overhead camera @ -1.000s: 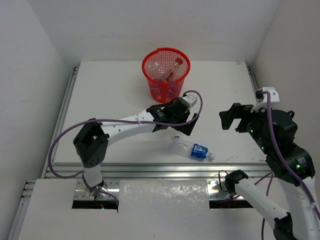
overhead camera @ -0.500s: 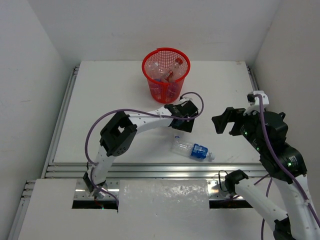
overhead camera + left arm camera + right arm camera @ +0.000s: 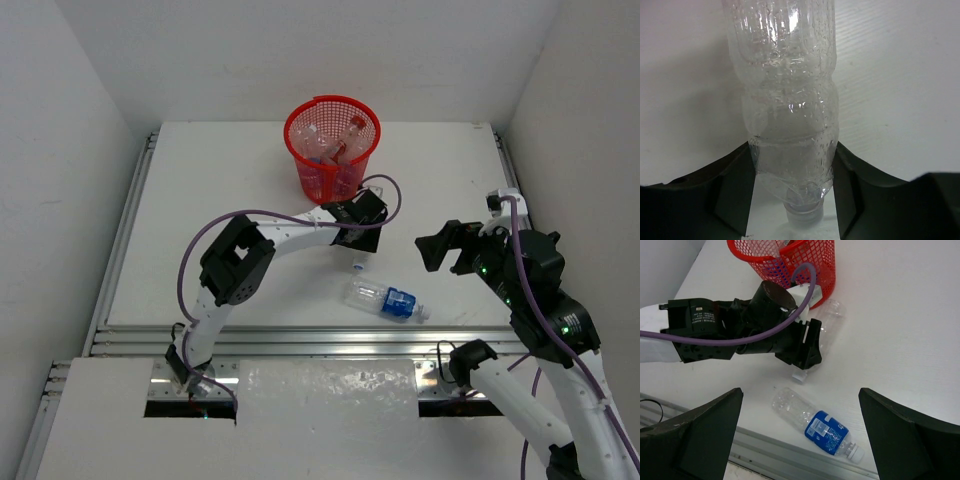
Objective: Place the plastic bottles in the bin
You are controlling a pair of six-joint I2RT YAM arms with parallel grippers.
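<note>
An unlabelled clear plastic bottle (image 3: pixel 787 115) lies on the table just in front of the bin (image 3: pixel 330 182), its white cap (image 3: pixel 799 376) pointing toward the near edge. My left gripper (image 3: pixel 792 175) is shut on it near the neck, and both fingers (image 3: pixel 735 185) press its sides. A second bottle with a blue label (image 3: pixel 385 299) lies loose near the front edge. My right gripper (image 3: pixel 447 250) hangs open above the table to the right of it, holding nothing. The red mesh bin holds several bottles (image 3: pixel 335 145).
A metal rail (image 3: pixel 300 340) runs along the table's near edge, close to the blue-labelled bottle (image 3: pixel 815 422). White walls close in the left, back and right. The left arm's purple cable (image 3: pixel 740 337) loops above the table beside the bin (image 3: pixel 815 265).
My left gripper has drawn in toward the bin and closed on the unlabelled bottle. The right arm has shifted left and stays open. The blue-labelled bottle has not moved.
</note>
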